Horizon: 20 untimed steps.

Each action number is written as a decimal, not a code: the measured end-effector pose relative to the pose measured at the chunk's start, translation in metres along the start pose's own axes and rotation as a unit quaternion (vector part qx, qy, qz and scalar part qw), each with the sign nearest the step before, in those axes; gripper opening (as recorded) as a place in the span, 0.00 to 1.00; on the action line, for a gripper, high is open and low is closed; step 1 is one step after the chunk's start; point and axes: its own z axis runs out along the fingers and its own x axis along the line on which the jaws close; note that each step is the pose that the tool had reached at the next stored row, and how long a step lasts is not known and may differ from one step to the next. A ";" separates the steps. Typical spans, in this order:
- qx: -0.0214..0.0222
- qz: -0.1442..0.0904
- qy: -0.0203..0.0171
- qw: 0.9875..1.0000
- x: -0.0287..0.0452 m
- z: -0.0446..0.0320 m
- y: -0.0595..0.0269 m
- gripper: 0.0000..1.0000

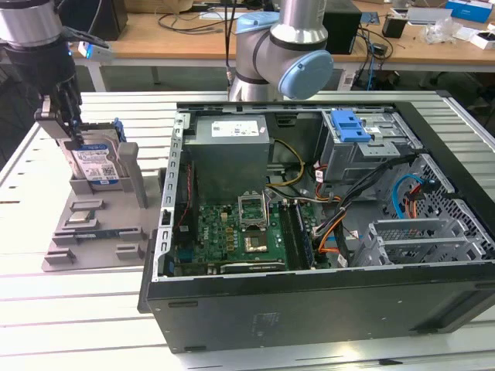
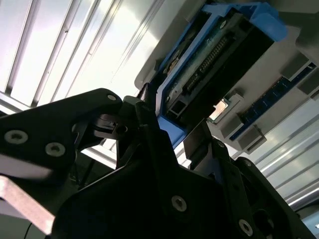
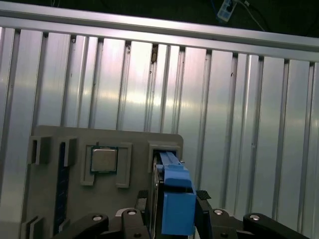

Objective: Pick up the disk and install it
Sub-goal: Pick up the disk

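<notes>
Fingers (image 3: pixel 202 198) clamp the top edge of the disk (image 1: pixel 97 164); it stands on end in the grey holder (image 1: pixel 93 232), long axis vertical, beneath them.

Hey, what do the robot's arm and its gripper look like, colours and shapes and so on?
The arm is silver-grey metal tubing with rounded light-blue joint caps. The gripper is black, made of angular linkage plates with round silver screw heads.
</notes>
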 end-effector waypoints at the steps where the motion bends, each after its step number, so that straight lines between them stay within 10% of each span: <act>1: 0.000 0.000 0.000 1.000 0.0000 0.0014 -0.0001 0.48; 20: 0.000 0.000 0.000 1.000 0.0004 0.0081 -0.0040 0.47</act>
